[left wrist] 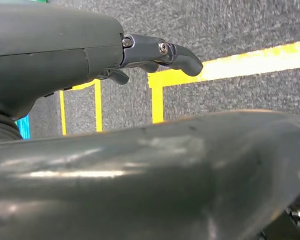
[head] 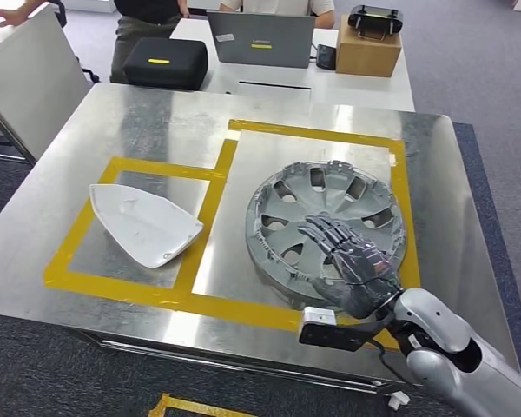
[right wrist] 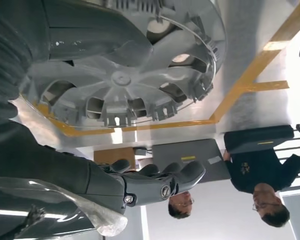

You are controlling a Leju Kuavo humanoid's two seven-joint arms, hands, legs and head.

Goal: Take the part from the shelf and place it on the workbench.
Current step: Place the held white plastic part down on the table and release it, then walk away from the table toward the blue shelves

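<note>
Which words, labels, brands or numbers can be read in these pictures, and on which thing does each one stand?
No text can be read in any view.
Laptop: a small yellow-green mark on the lid, too small to read.
Black case: a short yellow strip, no letters to make out.
Person's dark shirt: a small emblem, too blurred to read.
Grey wheel cover, under the right hand: no lettering to make out.
White part: no marking seen.

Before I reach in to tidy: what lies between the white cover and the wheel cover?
Head view: only a yellow tape line on bare bench between white cover and wheel cover.
</note>
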